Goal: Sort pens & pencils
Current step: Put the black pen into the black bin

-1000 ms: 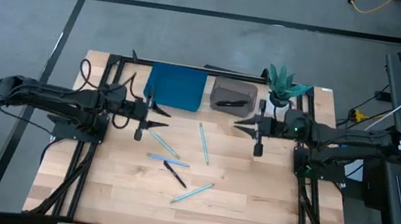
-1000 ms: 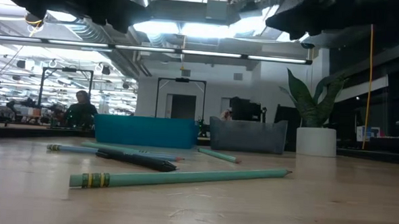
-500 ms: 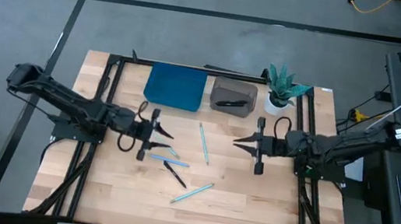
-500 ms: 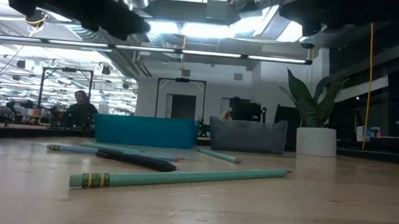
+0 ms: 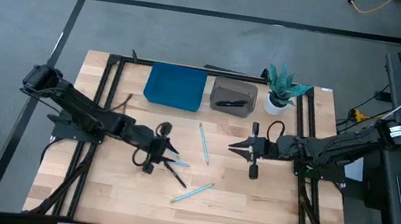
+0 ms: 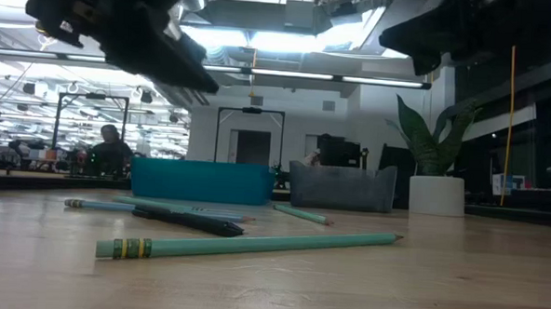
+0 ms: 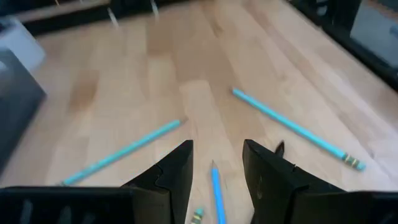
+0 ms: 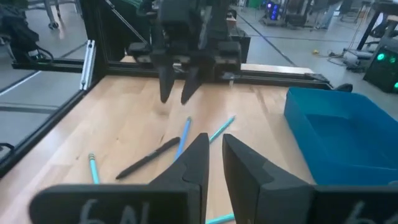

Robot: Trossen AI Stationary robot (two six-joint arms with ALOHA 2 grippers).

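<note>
The pencils, thin light-blue wooden sticks, lie loose on the pale butcher-block table: one near the middle, one toward the front edge, and one just beside the left gripper, which hovers low over the central cluster. The left wrist view shows that gripper's two dark fingers parted a little, holding nothing, with a blue pencil lying straight between them. A short black pen lies just beside that pencil, and another black pen seems to rest already in the grey bin, though it is small from above. The flat blue tray next to the bin looks empty.

The right gripper waits at the table's right of centre, fingers a narrow gap apart and empty.

The main risk, as I judge it, is the crowding under the left gripper: closing there could catch the black pen with the pencil, or nudge one so it rolls away. A thin round pencil flat on wood may also slip out if the fingers do not close squarely across it. The potted plant stands close to the grey bin and could be clipped on a drop-off.
</note>
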